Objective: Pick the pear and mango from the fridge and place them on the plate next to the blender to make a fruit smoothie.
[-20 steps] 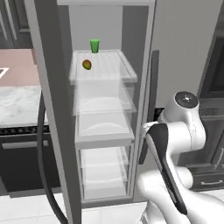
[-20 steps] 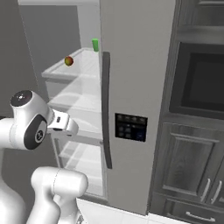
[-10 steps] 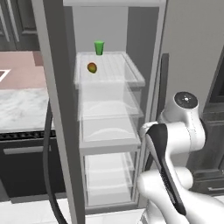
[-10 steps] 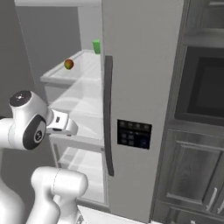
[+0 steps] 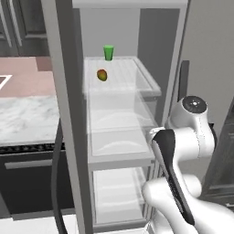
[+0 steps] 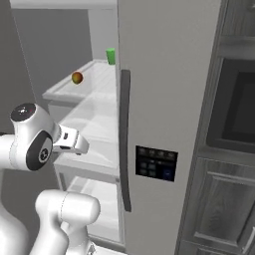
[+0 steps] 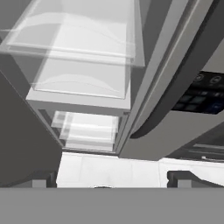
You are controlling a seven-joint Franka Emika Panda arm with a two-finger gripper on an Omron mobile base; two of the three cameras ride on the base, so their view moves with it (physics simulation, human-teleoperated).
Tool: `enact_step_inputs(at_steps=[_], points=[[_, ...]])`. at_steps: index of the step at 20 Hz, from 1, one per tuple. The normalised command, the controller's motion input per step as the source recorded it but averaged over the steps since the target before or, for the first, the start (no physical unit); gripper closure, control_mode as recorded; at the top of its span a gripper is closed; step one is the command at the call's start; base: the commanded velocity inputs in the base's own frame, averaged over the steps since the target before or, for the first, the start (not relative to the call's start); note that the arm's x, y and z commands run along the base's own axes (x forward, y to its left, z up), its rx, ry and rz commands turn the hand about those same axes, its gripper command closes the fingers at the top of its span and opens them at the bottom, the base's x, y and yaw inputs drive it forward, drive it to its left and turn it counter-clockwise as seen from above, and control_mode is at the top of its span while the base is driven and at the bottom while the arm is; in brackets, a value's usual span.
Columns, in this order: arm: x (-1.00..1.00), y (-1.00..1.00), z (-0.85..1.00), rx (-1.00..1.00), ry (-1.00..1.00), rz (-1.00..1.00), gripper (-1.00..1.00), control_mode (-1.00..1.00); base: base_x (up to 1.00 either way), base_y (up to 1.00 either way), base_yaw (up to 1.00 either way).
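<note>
The gripper [image 7: 108, 180] shows in the hand view as two small dark finger tips low in the frame, one at the lower left and one at the lower right. They stand far apart, so the pincer is released and grasps nothing. Between them lies a pale, smooth floor.

In the left base view the white arm [image 5: 183, 151] rises at the lower right, with rounded glossy shells and a dark band along its forearm. In the right base view it fills the lower left.

Behind the arm stands the fridge [image 5: 64, 114], a tall grey box with flat matte walls and a pale inside. Its long grey door [image 6: 164, 99] takes the middle of the right base view; it is smooth, with a dark curved handle [image 6: 124, 139] running down it and a small dark panel [image 6: 155, 163] with buttons below the middle. Inside, clear drawers [image 5: 119, 128] with soft rounded fronts are stacked under a clear glass shelf [image 5: 123, 77].

On that shelf, in the upper middle of the left base view, lies the mango [image 5: 102, 75], a small oval fruit mottled red, green and orange. Farther back on the same shelf stands a green cup [image 5: 108, 52], upright, apart from the fruit.

At the left of the left base view is a marble counter [image 5: 27, 119] with grey veins.
</note>
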Motion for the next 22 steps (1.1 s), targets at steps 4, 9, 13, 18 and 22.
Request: enact_step_inputs(at_steps=[4, 9, 13, 18, 22], points=[[0.00, 0.00, 0.00, 0.00, 0.00, 0.00, -1.00, 1.00, 0.51, 0.13, 0.02], [0.00, 0.00, 0.00, 0.00, 0.00, 0.00, -1.00, 1.00, 0.36, 0.19, 0.07], [0.00, 0.00, 0.00, 0.00, 0.00, 0.00, -1.00, 1.00, 0.33, 0.15, 0.14], [0.00, 0.00, 0.00, 0.00, 0.00, 0.00, -1.00, 1.00, 0.29, 0.15, 0.16], [0.00, 0.00, 0.00, 0.00, 0.00, 0.00, -1.00, 1.00, 0.33, 0.25, 0.13]])
